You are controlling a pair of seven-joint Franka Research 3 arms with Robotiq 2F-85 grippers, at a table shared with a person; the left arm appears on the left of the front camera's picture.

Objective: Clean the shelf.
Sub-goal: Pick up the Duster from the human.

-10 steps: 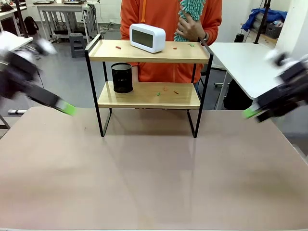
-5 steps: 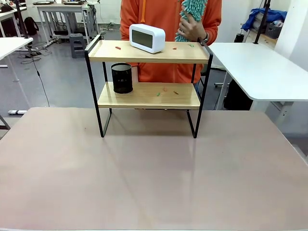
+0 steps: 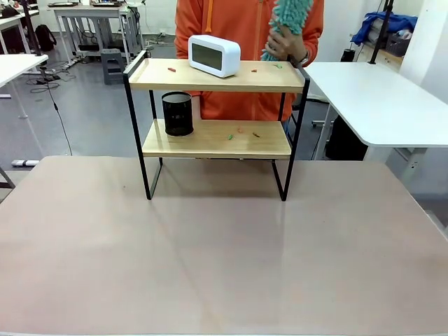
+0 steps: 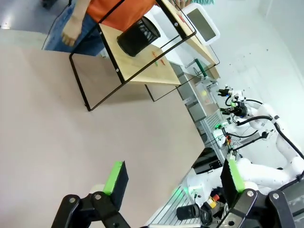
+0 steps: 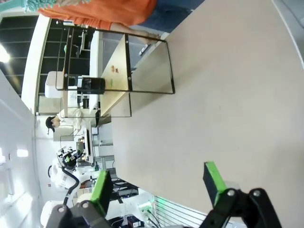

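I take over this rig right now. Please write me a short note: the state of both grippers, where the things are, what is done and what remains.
Left gripper: open, empty, above the table, back from the shelf.
Right gripper: open, empty, also above the table.
The shelf stands on the table's far side, with a white clock on the top board and a black mesh cup on the lower board.
Small red and green scraps lie on both boards.
The person behind the shelf holds a teal duster in one hand, above the top board.
Done: nothing visible.
Left: clear the scraps from both boards.
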